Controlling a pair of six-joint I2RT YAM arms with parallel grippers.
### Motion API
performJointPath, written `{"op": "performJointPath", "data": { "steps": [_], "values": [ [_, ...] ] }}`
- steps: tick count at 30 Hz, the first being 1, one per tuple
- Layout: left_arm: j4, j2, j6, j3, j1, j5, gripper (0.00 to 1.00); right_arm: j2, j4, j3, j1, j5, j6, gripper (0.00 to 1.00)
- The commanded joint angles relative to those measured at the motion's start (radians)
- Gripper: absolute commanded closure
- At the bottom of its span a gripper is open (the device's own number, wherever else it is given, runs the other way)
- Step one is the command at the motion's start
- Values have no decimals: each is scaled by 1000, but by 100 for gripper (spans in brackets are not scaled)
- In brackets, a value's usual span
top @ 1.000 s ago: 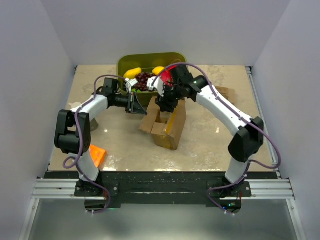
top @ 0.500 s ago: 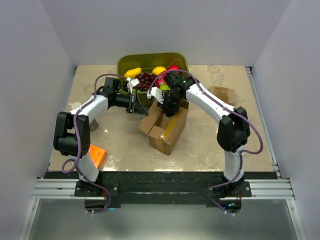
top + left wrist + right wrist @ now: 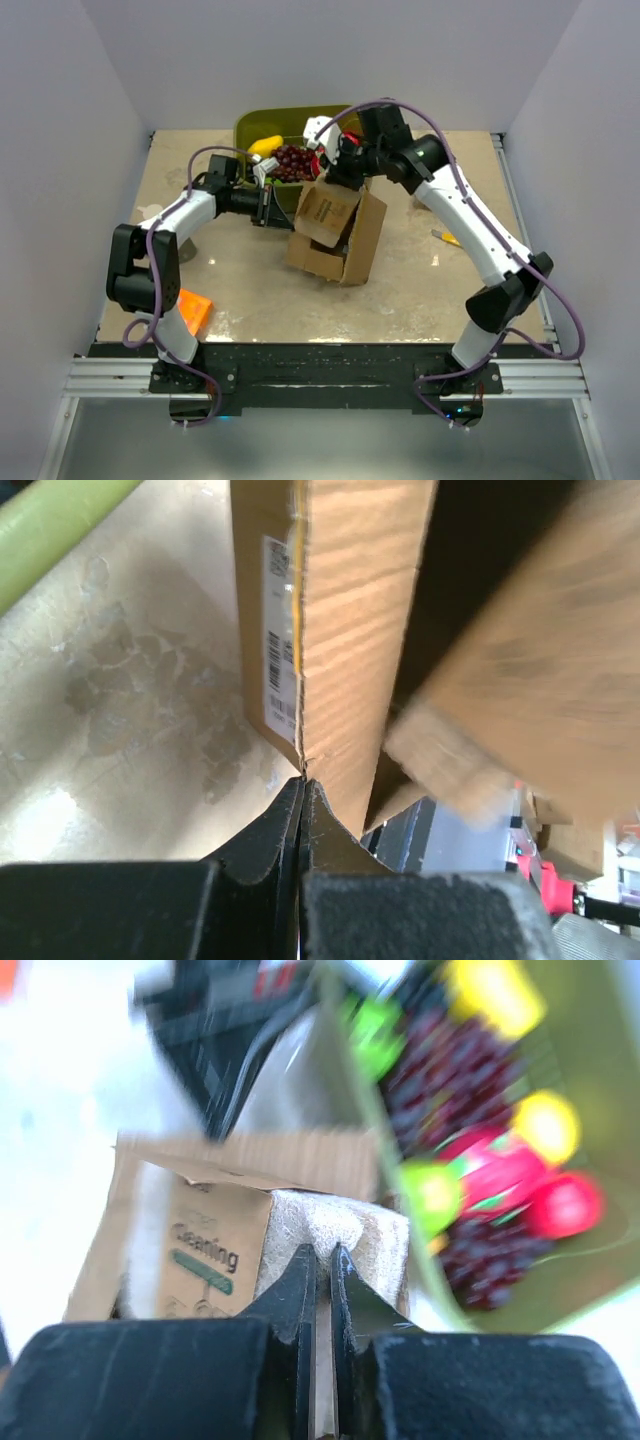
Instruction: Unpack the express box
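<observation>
A beige mottled counter [image 3: 430, 290] is being enclosed by plain white walls, and a green bin [image 3: 250, 125] of fruit, dark grapes [image 3: 290, 160] among it, is resting at its far edge. The express box [image 3: 350, 255] is being kept open-topped in the middle of the counter, just in front of the bin. One of its cardboard flaps, beside the white barcode label [image 3: 280, 640], is being pinched by the left pincer [image 3: 268, 207], whose fingers are being pressed together on the edge. A brown pack printed "Cleaning" [image 3: 325, 210] is being gripped at its upper edge by the right pincer [image 3: 338, 180] and held over the open top; whether its lower end is clear of the box cannot be told. A flat orange box [image 3: 193, 308] is being left well apart, near the left arm's base.
</observation>
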Motion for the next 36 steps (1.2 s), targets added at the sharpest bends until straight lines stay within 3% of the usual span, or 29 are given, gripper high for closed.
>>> {"op": "performJointPath", "data": {
  "steps": [1, 4, 8, 15, 20, 24, 29, 30, 31, 32, 33, 34, 36],
  "values": [
    [-74, -61, 103, 50, -1, -52, 100, -138, 183, 62, -5, 26, 131, 100],
    [-123, -69, 138, 78, 19, -55, 100, -197, 263, 20, -19, -1, 246, 100],
    [-279, -89, 242, 135, 74, -63, 100, -257, 223, 3, -44, 33, 264, 100],
    [-761, -38, 679, 245, 171, -43, 100, -335, 120, -153, -330, -54, 326, 100],
    [-832, -67, 750, 218, 281, -80, 100, -427, 185, -452, -372, -31, 313, 100],
    [-829, -86, 760, 297, 323, -140, 100, -426, 254, -561, -372, -34, 364, 100],
    [-751, -90, 706, 313, 321, -129, 72, -383, 309, -612, -374, -19, 382, 100],
    [-743, -89, 697, 314, 321, -121, 55, -375, 309, -610, -374, -16, 379, 90],
    [-732, -86, 692, 319, 323, -112, 8, -369, 309, -609, -374, -6, 379, 78],
    [-731, -79, 684, 328, 321, -95, 1, -363, 309, -604, -372, 27, 384, 59],
    [-727, -78, 678, 352, 321, -88, 0, -367, 318, -603, -374, 58, 404, 20],
    [-705, -78, 668, 368, 321, -81, 0, -372, 327, -598, -374, 81, 411, 1],
    [-663, -87, 619, 420, 321, -66, 0, -389, 350, -580, -372, 103, 413, 1]
  ]
}}
